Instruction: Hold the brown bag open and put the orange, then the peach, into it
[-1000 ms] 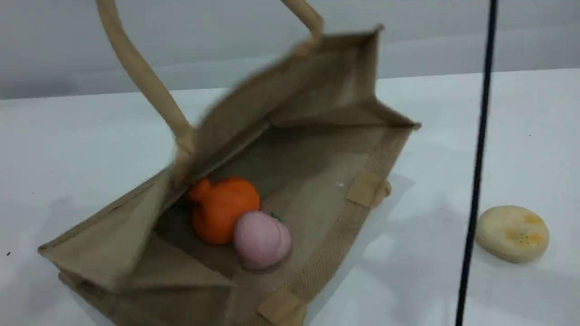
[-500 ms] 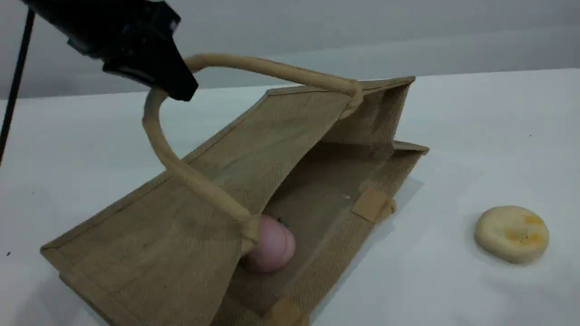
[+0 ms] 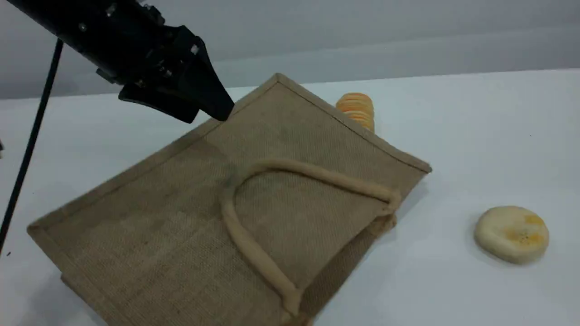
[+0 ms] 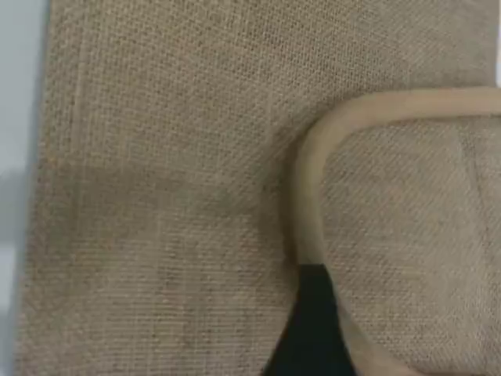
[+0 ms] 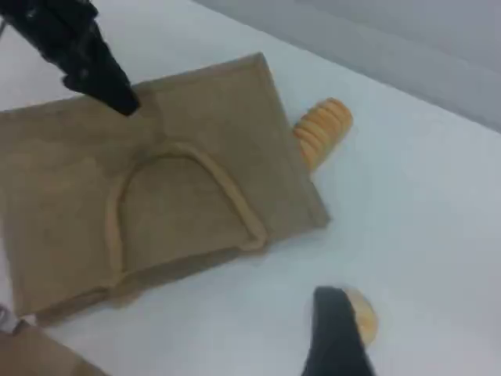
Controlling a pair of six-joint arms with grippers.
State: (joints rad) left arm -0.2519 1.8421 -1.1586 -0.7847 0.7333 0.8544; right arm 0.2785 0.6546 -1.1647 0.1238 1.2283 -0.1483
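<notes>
The brown bag (image 3: 190,217) lies flat on the white table with its mouth closed. One beige handle (image 3: 235,226) rests loose on its upper side. The orange and the peach are hidden. My left gripper (image 3: 209,115) hovers open above the bag's far corner with nothing between its fingers. In the left wrist view the bag's weave (image 4: 156,196) fills the frame, and the handle (image 4: 301,204) curves past my black fingertip (image 4: 313,329) without being held. The right wrist view looks down from high on the bag (image 5: 172,196) and left gripper (image 5: 117,98). The right gripper's fingertip (image 5: 337,345) holds nothing.
A ridged orange-and-beige roll (image 3: 358,111) stands just behind the bag's far edge. A cream-yellow dimpled disc (image 3: 512,233) lies to the right of the bag, partly behind my right fingertip in the right wrist view (image 5: 366,313). A black cable (image 3: 27,149) hangs at the left.
The bag's raised side has dropped flat, covering the orange and peach. The left gripper came down into view and let go of the handle, which now lies on the bag.
</notes>
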